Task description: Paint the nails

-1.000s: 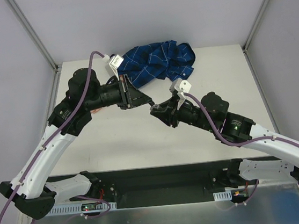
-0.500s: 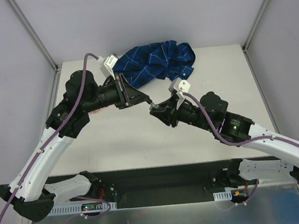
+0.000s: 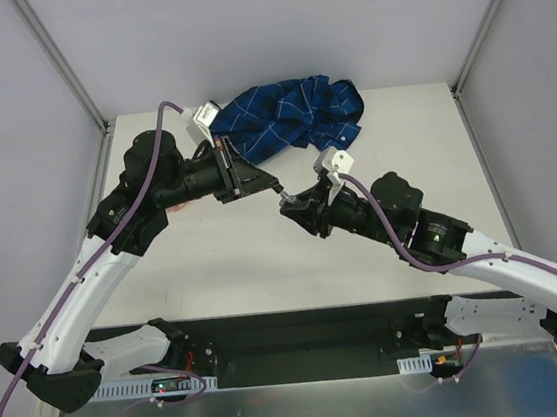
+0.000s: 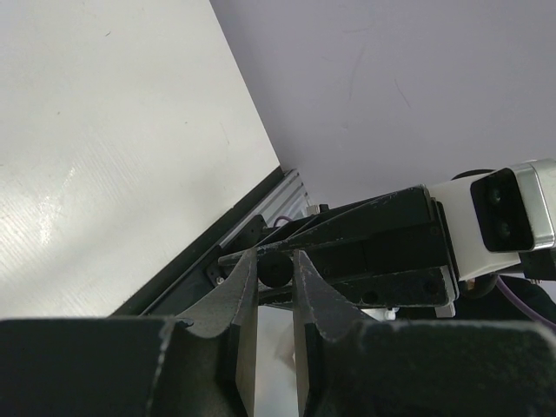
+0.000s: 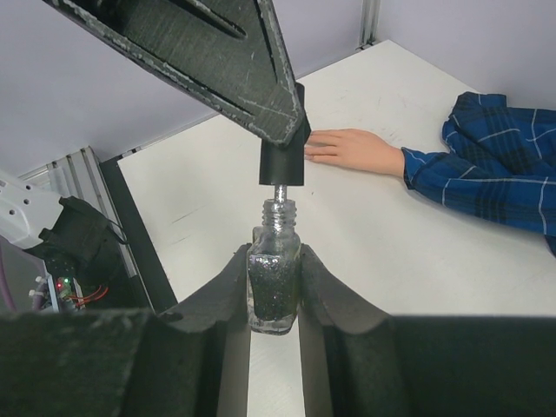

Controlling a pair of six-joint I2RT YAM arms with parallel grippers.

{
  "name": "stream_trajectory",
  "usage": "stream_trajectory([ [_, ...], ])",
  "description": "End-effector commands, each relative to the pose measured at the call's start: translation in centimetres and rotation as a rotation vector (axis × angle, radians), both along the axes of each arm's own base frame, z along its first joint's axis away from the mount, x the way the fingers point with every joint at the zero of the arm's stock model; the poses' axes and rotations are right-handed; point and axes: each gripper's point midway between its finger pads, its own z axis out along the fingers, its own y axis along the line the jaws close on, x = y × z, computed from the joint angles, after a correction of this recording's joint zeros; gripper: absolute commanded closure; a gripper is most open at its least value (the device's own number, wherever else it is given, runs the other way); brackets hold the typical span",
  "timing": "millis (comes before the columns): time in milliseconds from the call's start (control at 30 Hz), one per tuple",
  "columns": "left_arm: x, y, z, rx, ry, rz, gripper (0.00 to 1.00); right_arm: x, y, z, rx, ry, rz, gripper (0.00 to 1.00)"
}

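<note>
In the right wrist view my right gripper (image 5: 274, 254) is shut on a small clear bottle of dark glitter polish (image 5: 274, 291), held upright above the table. Just over its neck sits the black cap (image 5: 282, 162), with the brush stem running down into the bottle. My left gripper (image 4: 276, 257) is shut on that cap (image 4: 276, 269). Beyond the bottle the peach dummy hand (image 5: 354, 150) lies flat, fingers pointing left, its blue checked sleeve (image 5: 486, 169) to the right. The nails are too small to make out. From above, the two grippers (image 3: 271, 184) (image 3: 289, 205) meet mid-table.
The blue checked shirt (image 3: 293, 114) is bunched at the back of the white table (image 3: 215, 266). A dark rail (image 3: 303, 332) runs along the near edge by the arm bases. Grey walls and slanted metal posts (image 3: 61, 62) close in the sides.
The left arm has turned slightly with the cap, and the right gripper has stayed nearly still with the bottle. Both grips are unchanged.
</note>
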Motion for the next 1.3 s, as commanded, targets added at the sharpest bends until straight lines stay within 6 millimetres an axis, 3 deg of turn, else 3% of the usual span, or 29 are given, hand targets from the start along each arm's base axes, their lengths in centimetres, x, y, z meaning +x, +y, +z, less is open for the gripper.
stream_trajectory([
  [0, 0.8, 0.5, 0.7, -0.024, -0.010, 0.045, 1.00, -0.1, -0.3, 1.5, 0.049, -0.026, -0.002, 1.00],
  [1267, 0.3, 1.3, 2.1, -0.052, -0.043, 0.032, 1.00, 0.0, 0.2, 1.4, 0.044, -0.016, 0.000, 1.00],
])
